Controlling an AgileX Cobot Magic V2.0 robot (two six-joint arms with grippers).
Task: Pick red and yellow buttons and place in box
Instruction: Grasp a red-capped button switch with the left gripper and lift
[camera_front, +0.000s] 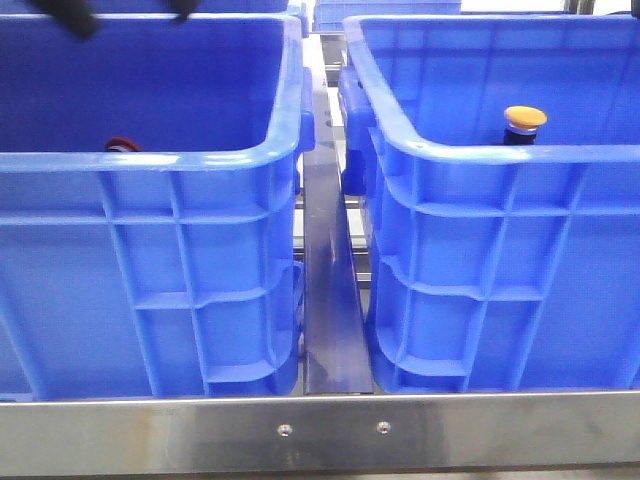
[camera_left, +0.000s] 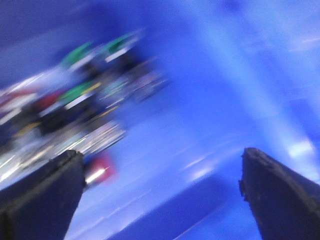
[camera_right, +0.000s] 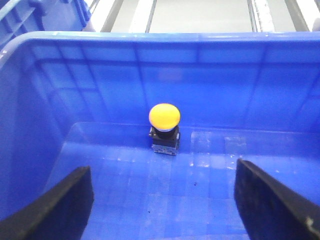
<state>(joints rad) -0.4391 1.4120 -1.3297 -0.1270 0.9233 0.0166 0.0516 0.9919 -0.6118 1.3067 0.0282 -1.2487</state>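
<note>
Two blue crates stand side by side: the left crate and the right crate. The yellow button stands upright on the right crate's floor, and shows in the right wrist view near a wall. My right gripper is open and empty above that floor, short of the button. My left gripper is open above the left crate; this view is motion-blurred. A red-capped button shows beside one finger, apart from it. A red edge peeks over the left crate's rim.
A blurred heap of several buttons with green and red caps lies in the left crate. A dark metal strip runs between the crates. A steel rail crosses the front. Dark arm parts show at the top left.
</note>
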